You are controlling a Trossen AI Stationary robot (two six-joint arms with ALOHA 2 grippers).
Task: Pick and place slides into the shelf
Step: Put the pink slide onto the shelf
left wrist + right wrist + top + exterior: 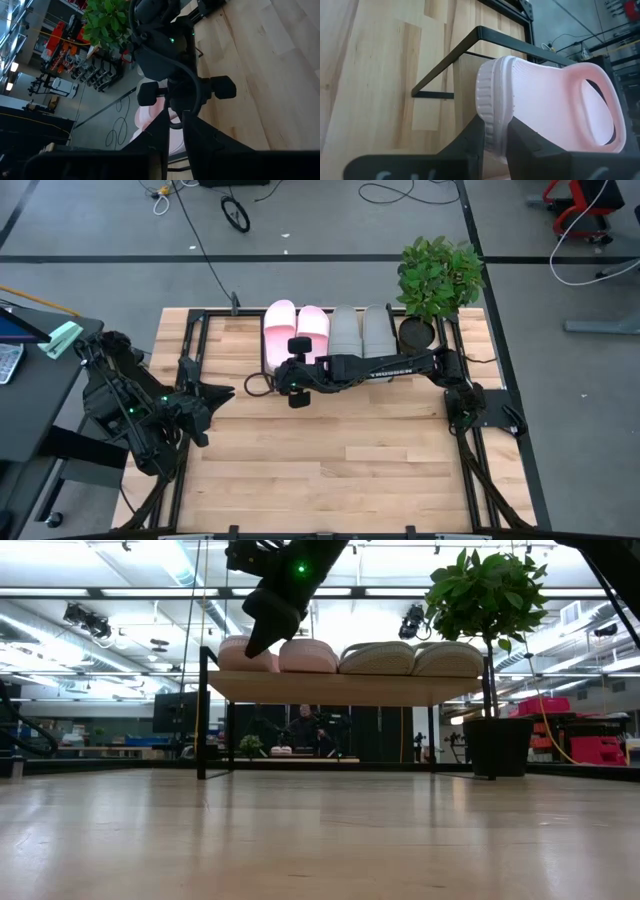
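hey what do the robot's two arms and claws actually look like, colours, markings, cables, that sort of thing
Both arms are dark, near-black jointed links. The right arm carries pale lettering along its forearm link and a black cable looped near the wrist. The left arm shows small green indicator lights. Each claw has two flat dark fingers; the right claw sits on a blocky body with side knobs.

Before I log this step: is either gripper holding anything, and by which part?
The right gripper pinches a pale pink slide by the ribbed rim of its sole's end, over the shelf. The left gripper holds nothing.
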